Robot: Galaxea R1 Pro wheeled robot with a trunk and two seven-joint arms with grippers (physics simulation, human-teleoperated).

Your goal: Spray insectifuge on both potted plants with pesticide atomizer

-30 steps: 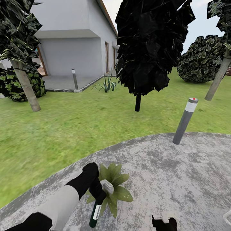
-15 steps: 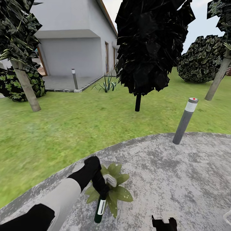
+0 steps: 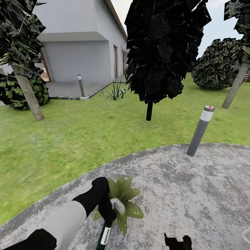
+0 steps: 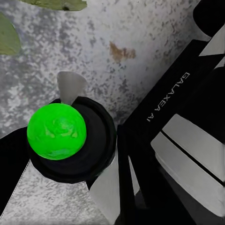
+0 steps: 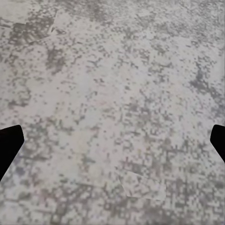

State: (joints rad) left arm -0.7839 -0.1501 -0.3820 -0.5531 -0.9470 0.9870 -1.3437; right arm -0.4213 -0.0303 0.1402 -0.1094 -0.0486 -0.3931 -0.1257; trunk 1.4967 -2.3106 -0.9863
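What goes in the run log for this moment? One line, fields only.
stage: spraying | left gripper: shut on pesticide atomizer beside potted plant | right gripper: open over patio

The patio [image 3: 194,194] looked like rough, mottled grey stone; the pesticide atomizer [image 3: 104,237] was glossy dark green plastic.

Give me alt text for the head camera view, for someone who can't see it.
The left claw holds the pesticide atomizer beside a potted plant on the grey paved patio. Beyond lie lawn, trees, a bollard lamp and a white house.
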